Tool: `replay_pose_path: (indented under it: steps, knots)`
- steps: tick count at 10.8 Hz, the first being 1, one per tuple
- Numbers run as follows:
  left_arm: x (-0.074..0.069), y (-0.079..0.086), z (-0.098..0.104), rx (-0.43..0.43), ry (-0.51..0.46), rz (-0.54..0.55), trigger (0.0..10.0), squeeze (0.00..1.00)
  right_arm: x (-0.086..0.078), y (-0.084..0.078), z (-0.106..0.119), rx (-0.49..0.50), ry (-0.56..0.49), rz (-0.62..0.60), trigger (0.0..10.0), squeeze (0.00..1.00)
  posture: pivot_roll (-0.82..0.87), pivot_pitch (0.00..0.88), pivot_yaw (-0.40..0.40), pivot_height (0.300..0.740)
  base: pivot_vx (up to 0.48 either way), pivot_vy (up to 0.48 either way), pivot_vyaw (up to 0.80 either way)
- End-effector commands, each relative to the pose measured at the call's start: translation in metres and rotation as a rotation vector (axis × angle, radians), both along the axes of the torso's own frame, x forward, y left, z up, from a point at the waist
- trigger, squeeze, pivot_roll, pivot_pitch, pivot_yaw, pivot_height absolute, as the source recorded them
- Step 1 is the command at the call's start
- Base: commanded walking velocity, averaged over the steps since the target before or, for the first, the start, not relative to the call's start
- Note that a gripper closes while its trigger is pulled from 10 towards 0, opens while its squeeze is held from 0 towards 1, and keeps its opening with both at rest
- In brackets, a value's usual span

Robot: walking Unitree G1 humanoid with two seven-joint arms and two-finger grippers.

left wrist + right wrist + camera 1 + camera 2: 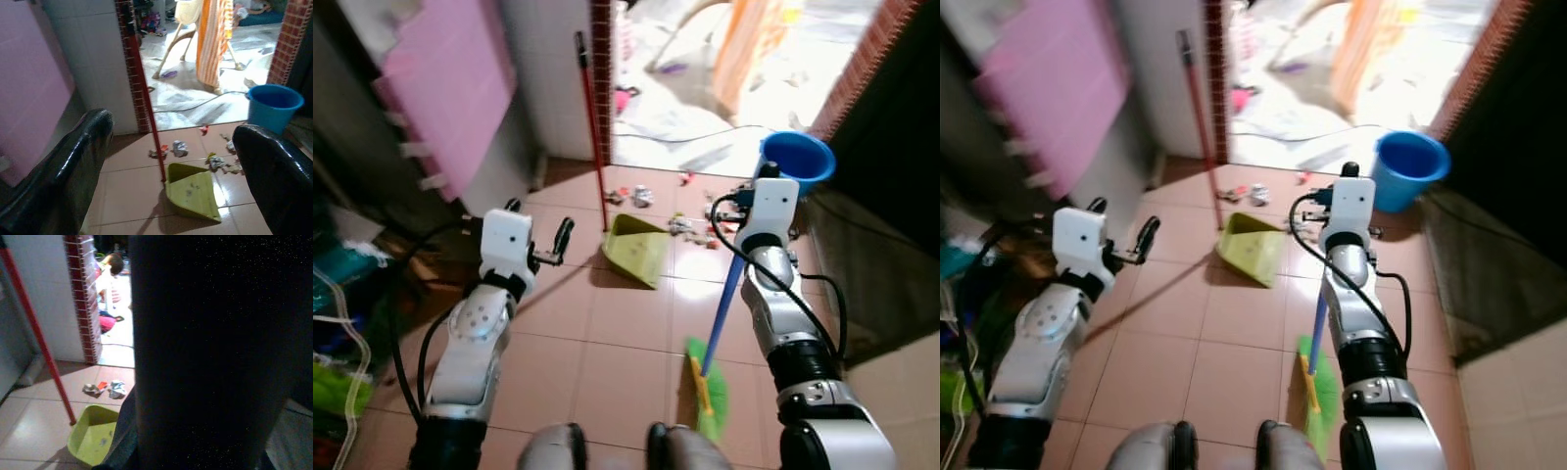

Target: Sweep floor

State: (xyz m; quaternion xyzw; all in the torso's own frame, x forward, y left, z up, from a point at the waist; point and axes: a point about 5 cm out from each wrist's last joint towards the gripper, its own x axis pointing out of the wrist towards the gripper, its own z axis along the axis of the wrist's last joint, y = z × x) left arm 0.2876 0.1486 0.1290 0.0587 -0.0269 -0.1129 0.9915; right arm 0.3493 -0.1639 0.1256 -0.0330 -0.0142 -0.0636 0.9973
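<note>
Your right gripper is clamped on the blue handle of the broom, whose green head rests on the tiles close to your feet, and your left gripper hangs free with its fingers wide apart, holding nothing. The litter lies in a loose band across the tiles just beyond the yellow-green dustpan, which sits with its red pole leaning up by the brick doorpost. The bristles seem to be on the wrong side of the mess, so I'd lift the head, set it down past the scraps, and draw them back toward the pan in short strokes. Mind the blue bucket just beside your right wrist, and the cable trailing across the doorway. The open tiles between your two arms give you the most room to swing; the left side is crowded by the pink panel and clutter.
</note>
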Motion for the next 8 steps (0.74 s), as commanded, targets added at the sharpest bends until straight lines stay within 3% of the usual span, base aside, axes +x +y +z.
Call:
replay_pose_path:
  steps: [1, 6, 8]
  knots:
    - [-0.0008, 0.0014, -0.0026, 0.007, 0.013, -0.002, 10.0, 0.0, 0.0021, 0.0028, 0.0097, -0.005, -0.041, 0.012, 10.0, 0.0, 0.05, 0.114, -0.015, 0.74, 0.364, 0.315, 0.0]
    - [-0.0003, -0.0044, -0.0045, 0.001, 0.021, -0.006, 10.0, 0.0, 0.0044, 0.0056, 0.0115, -0.003, -0.05, 0.032, 10.0, 0.0, 0.05, 0.108, -0.018, 0.74, 0.361, 0.315, 0.0]
    - [-0.0018, -0.0074, -0.0078, 0.009, 0.036, -0.016, 10.0, 0.0, 0.0032, 0.0051, 0.0097, -0.008, -0.047, 0.027, 10.0, 0.0, 0.05, 0.109, -0.016, 0.74, 0.15, 0.156, 0.0]
